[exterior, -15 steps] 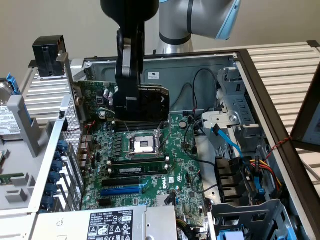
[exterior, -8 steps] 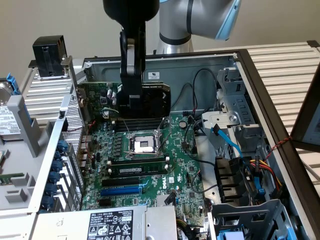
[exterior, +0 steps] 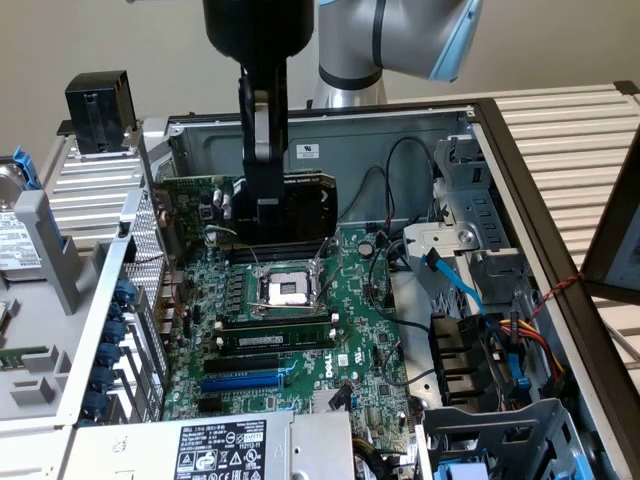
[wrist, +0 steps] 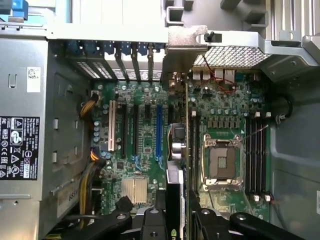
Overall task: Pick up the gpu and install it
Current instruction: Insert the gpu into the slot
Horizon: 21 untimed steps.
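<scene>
While the exterior view shows the gripper [exterior: 266, 212] holding the gpu [exterior: 305, 200] upright above the far part of the motherboard [exterior: 350, 330], the wrist view shows the card edge-on, between a blue slot [wrist: 159, 132] and the CPU socket [wrist: 220, 162]. The fingers [wrist: 150, 222] are clamped on the gpu's upper edge, one against each face.

A plain beige wall [exterior: 560, 45] stands at the back of the exterior view, evenly lit and unmarked. Below it lies a worktop [exterior: 570, 130] of pale ribbed slats, seen at the exterior view's right and again at its left, where a small black box [exterior: 98, 110] sits near the wall. A dark flat panel [exterior: 618, 225] leans in at the exterior view's right edge.
</scene>
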Tool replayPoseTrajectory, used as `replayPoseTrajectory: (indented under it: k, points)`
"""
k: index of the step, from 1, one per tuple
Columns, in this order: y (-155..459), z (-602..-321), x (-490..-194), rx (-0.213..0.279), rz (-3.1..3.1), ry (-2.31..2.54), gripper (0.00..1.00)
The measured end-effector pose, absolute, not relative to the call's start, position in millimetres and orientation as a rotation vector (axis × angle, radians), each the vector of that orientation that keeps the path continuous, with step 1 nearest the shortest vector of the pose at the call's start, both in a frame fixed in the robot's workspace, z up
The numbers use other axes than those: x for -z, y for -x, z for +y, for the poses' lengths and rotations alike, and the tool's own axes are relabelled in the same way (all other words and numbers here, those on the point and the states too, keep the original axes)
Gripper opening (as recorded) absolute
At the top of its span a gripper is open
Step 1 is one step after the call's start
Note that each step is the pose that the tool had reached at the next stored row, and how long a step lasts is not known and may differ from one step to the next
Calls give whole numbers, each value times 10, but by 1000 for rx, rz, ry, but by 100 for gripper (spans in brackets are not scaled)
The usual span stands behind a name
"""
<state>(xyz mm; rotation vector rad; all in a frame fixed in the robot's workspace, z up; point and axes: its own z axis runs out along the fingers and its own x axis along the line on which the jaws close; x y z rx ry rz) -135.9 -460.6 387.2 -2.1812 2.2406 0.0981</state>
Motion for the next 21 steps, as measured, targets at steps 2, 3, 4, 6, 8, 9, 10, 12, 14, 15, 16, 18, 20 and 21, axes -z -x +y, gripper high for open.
replayPoseTrajectory:
  k: [2,3,4,6,8,9,10,12,14,15,16,18,20,21]
  points:
    - [1368,-4603,-3866,-83,2245,2191,27]
    - [1369,-4602,-3865,-78,2245,2195,27]
    - [1369,-4596,-3860,-68,2248,2203,27]
    - [1369,-4580,-3852,-46,2252,2219,27]
    - [1369,-4561,-3840,-34,2252,2230,27]
    - [1369,-4550,-3834,-30,2251,2234,27]
    - [1369,-4543,-3828,-25,2249,2241,27]
    - [1369,-4526,-3816,-14,2243,2257,27]
    - [1369,-4500,-3801,0,2244,2268,27]
    - [1369,-4498,-3789,1,2244,2269,27]
    - [1369,-4498,-3772,0,2244,2269,27]
    - [1369,-4497,-3741,-4,2242,2267,27]
    - [1369,-4497,-3712,-11,2239,2264,27]
    - [1370,-4497,-3698,-14,2238,2263,27]
